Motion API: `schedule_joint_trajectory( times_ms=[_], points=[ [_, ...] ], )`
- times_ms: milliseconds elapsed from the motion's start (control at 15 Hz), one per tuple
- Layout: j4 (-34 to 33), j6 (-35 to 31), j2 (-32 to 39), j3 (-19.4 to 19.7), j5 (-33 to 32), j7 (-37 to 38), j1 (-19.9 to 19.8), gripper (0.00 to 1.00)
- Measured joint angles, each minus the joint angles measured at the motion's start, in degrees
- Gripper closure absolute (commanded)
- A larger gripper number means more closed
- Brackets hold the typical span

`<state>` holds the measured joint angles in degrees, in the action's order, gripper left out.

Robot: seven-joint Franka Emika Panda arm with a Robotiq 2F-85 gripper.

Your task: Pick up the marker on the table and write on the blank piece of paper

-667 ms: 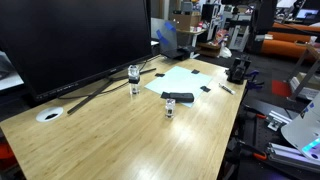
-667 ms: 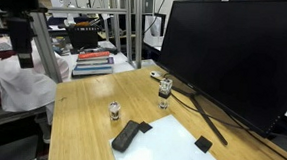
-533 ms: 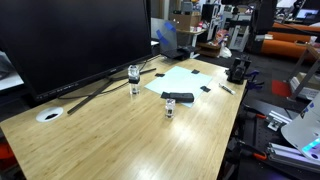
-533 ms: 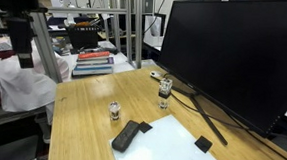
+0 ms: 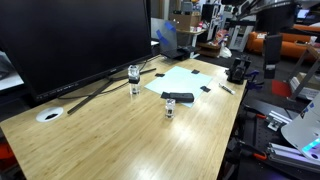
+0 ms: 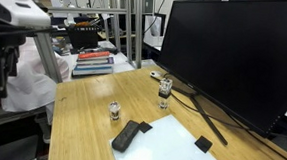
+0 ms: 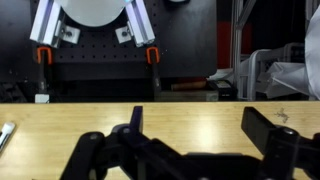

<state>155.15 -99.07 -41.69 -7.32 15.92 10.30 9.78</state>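
Arm [image 6: 12,12] shifted since earlier; gripper [image 7: 192,128] spread, empty; marker [image 5: 227,88] on table [image 5: 120,130] near paper [image 5: 185,78].

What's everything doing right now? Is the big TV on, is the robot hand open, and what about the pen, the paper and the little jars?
Monitor: off, screen dark.
Gripper: open, holding nothing.
Marker: lying on the table, not picked up; cap too small to tell.
Paper: flat on the table, blank.
Jar by the monitor: upright.
Jar by the block: upright.
Black block: lying flat at the paper's edge.
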Motion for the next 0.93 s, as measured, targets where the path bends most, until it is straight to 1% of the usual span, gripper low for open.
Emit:
schedule_joint_trajectory(
  times_ms=[67,133,667,800,933],
  points=[
    [2.11,-0.01,-1.1,-0.13,1.15,2.01,-0.05,0.0],
    [3.2,-0.02,-1.85,-0.25,1.32,2.28,-0.05,0.0],
    [3.02,-0.15,-1.76,-0.17,1.34,2.25,-0.34,0.0],
    [4.37,-1.11,-1.31,0.55,1.39,2.24,-1.46,0.0],
    [4.91,-2.93,-0.06,1.97,1.35,2.29,-3.63,0.0]
  ],
)
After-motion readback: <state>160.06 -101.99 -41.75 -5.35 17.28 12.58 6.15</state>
